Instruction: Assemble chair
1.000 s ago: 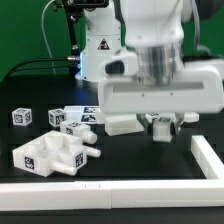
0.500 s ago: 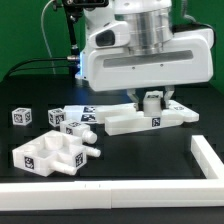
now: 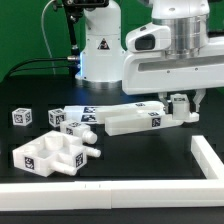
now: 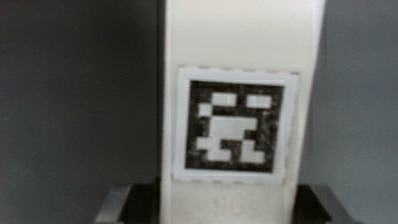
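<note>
The claw (image 3: 180, 108) pinches the tagged chair piece (image 3: 135, 122) near one end. Its dark fingertips stand out against the plastic, and whether the piece touches the bench (image 3: 140, 170) is unclear.

Your arm (image 3: 172, 35) is glossy white with rounded casings, ending in a boxy white gripper (image 3: 182, 108) at right; the base column (image 3: 98, 45), upper centre, bears a black warning triangle, black cables (image 3: 52, 25) upper left

My fingers (image 3: 178, 104) are gripping a separate tagged chair piece near the long one's end toward the exterior view's right. The blocky chair piece (image 3: 52, 152) is lying on the worktop (image 3: 150, 165) front-left of it, the small cube (image 3: 20, 117) sitting behind that.
</note>
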Controlling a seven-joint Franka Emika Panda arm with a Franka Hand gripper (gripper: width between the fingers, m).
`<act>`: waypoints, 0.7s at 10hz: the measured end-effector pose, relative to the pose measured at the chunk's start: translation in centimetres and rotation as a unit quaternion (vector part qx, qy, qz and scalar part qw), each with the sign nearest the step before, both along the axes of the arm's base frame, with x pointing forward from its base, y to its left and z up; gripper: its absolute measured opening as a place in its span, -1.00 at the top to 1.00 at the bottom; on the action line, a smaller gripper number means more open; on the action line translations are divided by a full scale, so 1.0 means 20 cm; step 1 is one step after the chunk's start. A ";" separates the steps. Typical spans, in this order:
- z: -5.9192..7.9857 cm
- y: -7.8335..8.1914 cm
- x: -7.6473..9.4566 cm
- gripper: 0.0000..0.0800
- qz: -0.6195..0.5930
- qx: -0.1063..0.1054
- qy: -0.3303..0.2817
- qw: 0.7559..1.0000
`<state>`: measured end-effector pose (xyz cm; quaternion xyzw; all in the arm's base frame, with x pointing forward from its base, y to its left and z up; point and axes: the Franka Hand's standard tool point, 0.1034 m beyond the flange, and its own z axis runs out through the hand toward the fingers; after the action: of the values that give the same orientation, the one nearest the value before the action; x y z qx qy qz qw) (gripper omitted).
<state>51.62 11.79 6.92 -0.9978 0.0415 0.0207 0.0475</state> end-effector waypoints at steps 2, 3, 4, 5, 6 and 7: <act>-0.10 0.18 -0.05 0.27 -0.027 -0.004 -0.005 1.000; -0.14 0.23 -0.08 0.27 -0.023 -0.005 -0.004 1.000; -0.21 0.27 -0.11 0.27 -0.019 -0.006 -0.005 1.000; -0.26 0.29 -0.13 0.27 -0.017 -0.007 -0.006 1.000; -0.28 0.30 -0.14 0.27 -0.015 -0.007 -0.003 1.000; -0.30 0.31 -0.15 0.27 -0.013 -0.008 -0.001 1.000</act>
<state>48.70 17.90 1.02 -0.9975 0.0543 0.0185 0.0401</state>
